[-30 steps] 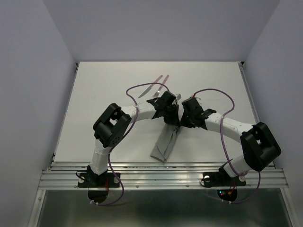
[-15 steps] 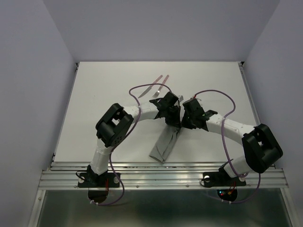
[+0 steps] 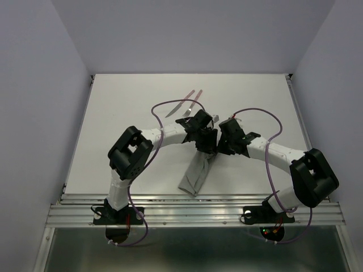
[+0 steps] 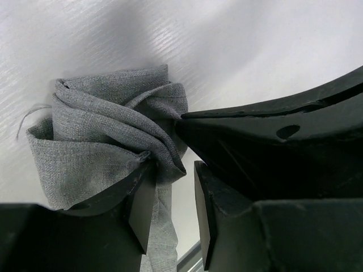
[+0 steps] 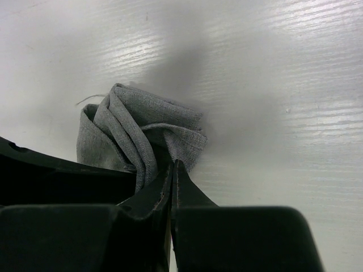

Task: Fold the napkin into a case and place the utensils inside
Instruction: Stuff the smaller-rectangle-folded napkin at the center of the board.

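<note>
The grey napkin [image 3: 194, 175] lies as a narrow folded strip running from the table's middle toward the near edge. Its far end is bunched into raised folds [image 4: 113, 130] [image 5: 142, 127] between the two grippers. My left gripper [image 3: 207, 141] [image 4: 170, 175] is open, its left pad [image 4: 142, 209] against the cloth with a gap to the other pad. Facing it, my right gripper [image 3: 218, 145] [image 5: 172, 167] is shut, its tips pinching the bunched end of the napkin. Both utensils [image 3: 193, 102], pink-handled, lie side by side on the table beyond the left gripper.
The white table [image 3: 125, 113] is walled in by pale panels on three sides. A metal rail [image 3: 193, 212] runs along the near edge, where the arm bases stand. Purple cables [image 3: 170, 105] loop above both arms.
My left gripper has opened and let go of the napkin's bunched end. The right gripper stays shut on the cloth, and both arms have hardly moved.
</note>
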`<control>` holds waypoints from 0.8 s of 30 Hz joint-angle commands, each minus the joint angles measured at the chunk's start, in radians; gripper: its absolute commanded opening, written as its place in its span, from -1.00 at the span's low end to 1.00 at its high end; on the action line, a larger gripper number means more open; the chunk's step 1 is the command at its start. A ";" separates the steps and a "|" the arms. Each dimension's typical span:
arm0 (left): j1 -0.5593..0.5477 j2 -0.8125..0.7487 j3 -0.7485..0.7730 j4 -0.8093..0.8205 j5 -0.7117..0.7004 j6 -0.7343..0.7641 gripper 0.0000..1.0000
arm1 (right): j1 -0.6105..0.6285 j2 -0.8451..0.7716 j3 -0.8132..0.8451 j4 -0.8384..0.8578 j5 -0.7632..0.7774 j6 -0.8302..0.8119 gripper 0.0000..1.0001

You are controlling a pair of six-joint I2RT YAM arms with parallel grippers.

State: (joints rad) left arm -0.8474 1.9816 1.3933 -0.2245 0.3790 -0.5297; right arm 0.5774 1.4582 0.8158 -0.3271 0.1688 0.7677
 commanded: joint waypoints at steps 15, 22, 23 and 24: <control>-0.001 -0.156 -0.074 0.079 0.034 0.011 0.31 | 0.010 -0.041 -0.009 0.051 0.005 0.018 -0.99; 0.007 -0.164 -0.091 0.106 0.046 -0.001 -0.45 | 0.010 -0.045 -0.010 0.053 0.006 0.018 -0.99; 0.007 -0.161 -0.091 0.108 0.049 -0.003 -0.65 | 0.010 -0.044 -0.009 0.053 0.005 0.018 -0.99; 0.007 -0.158 -0.089 0.111 0.055 -0.003 -0.71 | 0.010 -0.045 -0.009 0.053 0.005 0.018 -0.99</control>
State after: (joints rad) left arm -0.8421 1.8832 1.3148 -0.1581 0.3977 -0.5301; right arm 0.5774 1.4467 0.8062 -0.3244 0.1684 0.7792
